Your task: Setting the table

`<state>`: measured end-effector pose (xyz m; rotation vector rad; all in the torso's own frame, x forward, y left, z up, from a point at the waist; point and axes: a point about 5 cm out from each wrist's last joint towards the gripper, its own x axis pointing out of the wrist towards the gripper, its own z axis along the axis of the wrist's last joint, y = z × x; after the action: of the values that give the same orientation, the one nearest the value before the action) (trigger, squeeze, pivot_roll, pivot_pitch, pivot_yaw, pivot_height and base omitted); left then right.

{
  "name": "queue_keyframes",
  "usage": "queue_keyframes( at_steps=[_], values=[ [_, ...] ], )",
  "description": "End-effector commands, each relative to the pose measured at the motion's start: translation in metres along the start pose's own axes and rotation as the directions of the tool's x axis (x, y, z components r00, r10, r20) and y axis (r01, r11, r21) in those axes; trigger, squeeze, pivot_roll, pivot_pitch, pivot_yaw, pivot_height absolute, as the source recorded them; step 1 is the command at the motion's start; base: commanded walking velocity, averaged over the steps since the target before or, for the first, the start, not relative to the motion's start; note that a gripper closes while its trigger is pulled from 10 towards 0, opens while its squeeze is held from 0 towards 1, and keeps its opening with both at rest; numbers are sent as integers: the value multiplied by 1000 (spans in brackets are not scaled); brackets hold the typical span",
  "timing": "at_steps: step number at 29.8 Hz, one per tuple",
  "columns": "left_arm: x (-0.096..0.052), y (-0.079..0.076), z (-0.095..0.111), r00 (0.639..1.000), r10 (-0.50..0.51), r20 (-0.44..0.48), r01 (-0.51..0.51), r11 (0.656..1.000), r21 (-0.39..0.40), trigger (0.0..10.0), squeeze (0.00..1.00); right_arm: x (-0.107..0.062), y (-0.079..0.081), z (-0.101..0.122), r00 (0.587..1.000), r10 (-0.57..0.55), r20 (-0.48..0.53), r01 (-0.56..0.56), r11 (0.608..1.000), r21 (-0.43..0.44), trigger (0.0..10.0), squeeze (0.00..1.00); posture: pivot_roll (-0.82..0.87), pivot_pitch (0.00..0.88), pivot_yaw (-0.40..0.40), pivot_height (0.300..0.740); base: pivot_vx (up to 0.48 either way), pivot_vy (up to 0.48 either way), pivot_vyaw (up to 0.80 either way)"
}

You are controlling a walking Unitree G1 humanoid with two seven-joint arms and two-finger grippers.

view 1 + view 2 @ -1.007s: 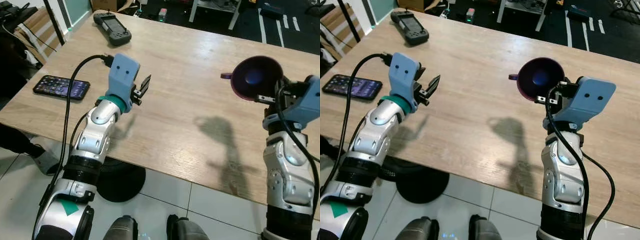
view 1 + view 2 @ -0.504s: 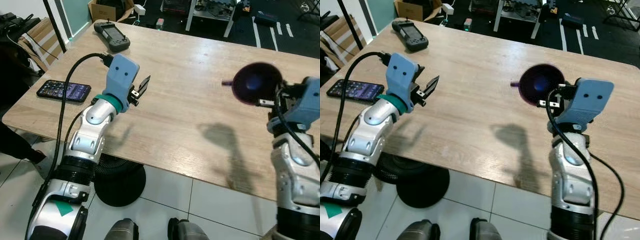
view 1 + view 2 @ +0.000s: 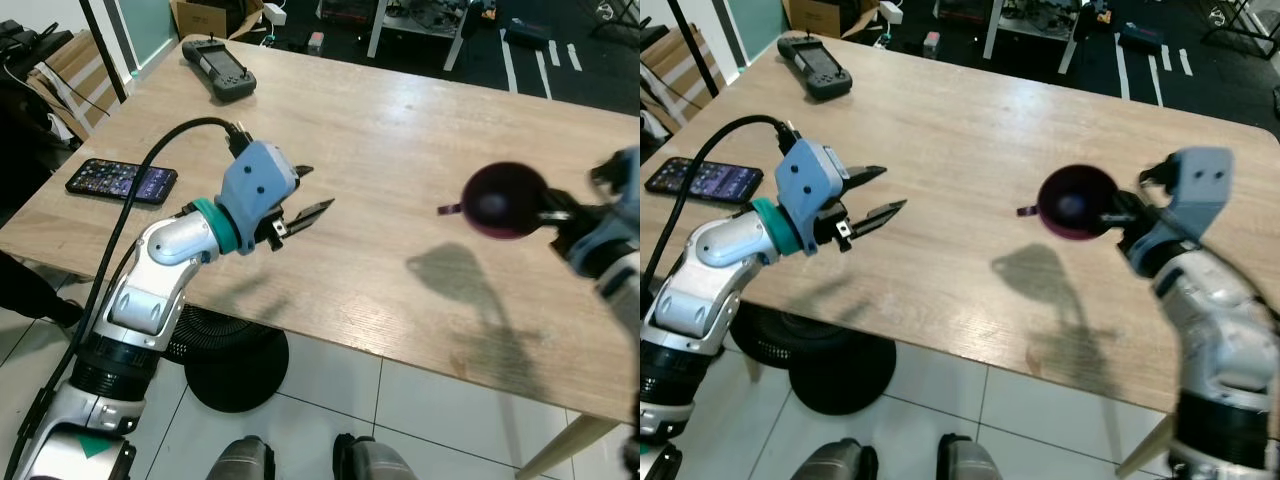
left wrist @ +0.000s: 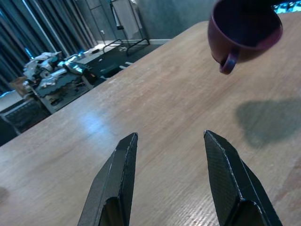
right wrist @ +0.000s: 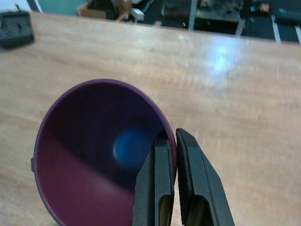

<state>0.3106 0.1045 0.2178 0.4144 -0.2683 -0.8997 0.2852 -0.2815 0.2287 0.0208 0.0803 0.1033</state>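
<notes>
A dark purple cup (image 3: 497,200) with a small handle hangs tilted above the right part of the wooden table (image 3: 380,120), casting a shadow on the wood. My right gripper (image 5: 170,134) is shut on the cup's rim, one finger inside and one outside; the cup (image 5: 94,150) has a blue spot at its bottom. My left gripper (image 3: 318,190) is open above the table's near left part, holding nothing and pointing right toward the cup (image 4: 244,30). Its fingers (image 4: 117,183) hover over bare wood.
A black phone (image 3: 121,180) lies near the table's left edge. A dark handheld controller (image 3: 218,72) rests at the far left corner. Cardboard boxes and clutter stand on the dark floor beyond the table. White tiles and a black chair base lie below the near edge.
My right arm has swung outward and lowered the cup toward the table. My left gripper has turned to point right, toward the cup. The camera has also shifted.
</notes>
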Motion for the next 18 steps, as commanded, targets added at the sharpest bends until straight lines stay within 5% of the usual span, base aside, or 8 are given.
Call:
queue_keyframes(
  at_steps=[1, 5, 9, 18],
  values=[
    [0, -6, -1, 1000, -25, 0, 25, 1000, -16, 10000, 0, -1, -3, -6, 998, 20, -63, -22, 1000, -20, 10000, 0, 90, 49, -11, 740, 0, 0, 0],
    [-1, -7, 0, 1000, -29, -1, 29, 999, -19, 10000, 0, -5, -11, -14, 989, 30, -142, -40, 997, -67, 10000, 0, 93, 53, -16, 740, 0, 0, 0],
    [-4, -8, 1, 999, -50, -13, 50, 998, -29, 10000, 0, -19, 22, -25, 935, 273, -226, -296, 952, -75, 10000, 0, 92, 56, -16, 740, 0, 0, 0],
    [-15, -21, 0, 973, -227, -34, 223, 971, -87, 10000, 0, -6, 28, -37, 918, 286, -276, -296, 955, 7, 10000, 0, 95, 58, -19, 740, 0, 0, 0]
  ],
)
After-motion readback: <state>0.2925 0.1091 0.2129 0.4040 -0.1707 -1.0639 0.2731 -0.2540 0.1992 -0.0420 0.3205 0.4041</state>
